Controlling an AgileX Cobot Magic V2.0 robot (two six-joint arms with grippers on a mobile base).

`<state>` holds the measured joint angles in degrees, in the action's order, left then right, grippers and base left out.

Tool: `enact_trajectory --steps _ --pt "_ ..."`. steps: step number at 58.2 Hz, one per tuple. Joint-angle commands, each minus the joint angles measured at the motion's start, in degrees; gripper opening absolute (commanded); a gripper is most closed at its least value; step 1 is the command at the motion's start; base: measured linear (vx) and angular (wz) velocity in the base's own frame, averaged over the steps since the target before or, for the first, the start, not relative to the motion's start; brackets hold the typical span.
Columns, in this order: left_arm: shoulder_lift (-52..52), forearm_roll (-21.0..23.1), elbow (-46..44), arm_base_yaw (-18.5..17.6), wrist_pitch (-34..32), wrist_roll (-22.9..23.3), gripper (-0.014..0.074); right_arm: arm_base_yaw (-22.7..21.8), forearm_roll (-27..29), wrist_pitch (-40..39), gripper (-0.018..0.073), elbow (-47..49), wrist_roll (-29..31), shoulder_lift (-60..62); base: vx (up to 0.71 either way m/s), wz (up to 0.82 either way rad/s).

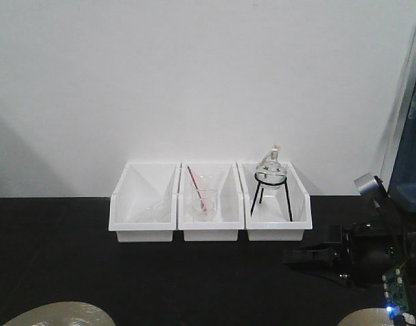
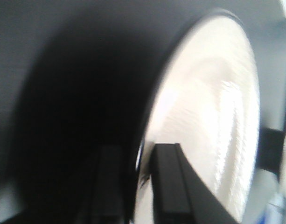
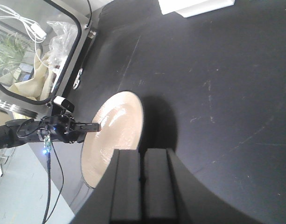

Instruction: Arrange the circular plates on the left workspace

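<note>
Our left gripper (image 2: 137, 158) clamps 1 glossy beige round plate (image 3: 117, 135) front-left of the white bins (image 1: 209, 234); plate 2 (image 1: 364, 319), front-right, we judge awaits our closed, empty right gripper (image 3: 143, 155).

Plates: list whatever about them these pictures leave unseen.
Front view: one plate at bottom left and another at bottom right, both cut off by the lower edge.
Left wrist view: plate blurred and too close; partly off frame.
Right wrist view: plate partly hidden behind the right gripper.
</note>
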<state>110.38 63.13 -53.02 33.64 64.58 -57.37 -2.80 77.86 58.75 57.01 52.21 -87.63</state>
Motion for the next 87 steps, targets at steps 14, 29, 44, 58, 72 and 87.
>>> enact_trajectory --steps 14,29,44,58,72,87 --pt "-2.22 8.07 -1.34 -0.7 7.45 0.3 -0.0006 -0.3 3.47 1.23 -0.0004 1.83 0.83 2.01 0.0 0.0" --pt "-4.5 16.23 -1.34 -3.89 7.45 2.3 -0.0003 -0.3 3.47 1.23 -0.0004 1.83 0.83 2.01 0.0 0.0" --pt "-4.71 34.11 -1.34 -16.72 6.47 1.92 -0.0001 -0.3 3.47 1.29 -0.0004 1.83 0.83 2.01 0.0 0.0" --pt "-3.48 39.8 -2.81 -25.85 2.1 0.5 -0.0001 -0.3 3.47 1.29 -0.0004 1.83 0.83 2.01 0.0 0.0" --pt "0.75 39.96 -11.61 -34.31 -3.5 3.57 -0.0001 -0.3 3.47 1.23 -0.0004 1.83 0.83 2.01 0.0 0.0" --pt "6.43 39.96 -19.69 -39.67 -5.34 6.57 -0.0001 -0.3 3.47 1.23 -0.0004 1.83 0.83 2.01 0.0 0.0"
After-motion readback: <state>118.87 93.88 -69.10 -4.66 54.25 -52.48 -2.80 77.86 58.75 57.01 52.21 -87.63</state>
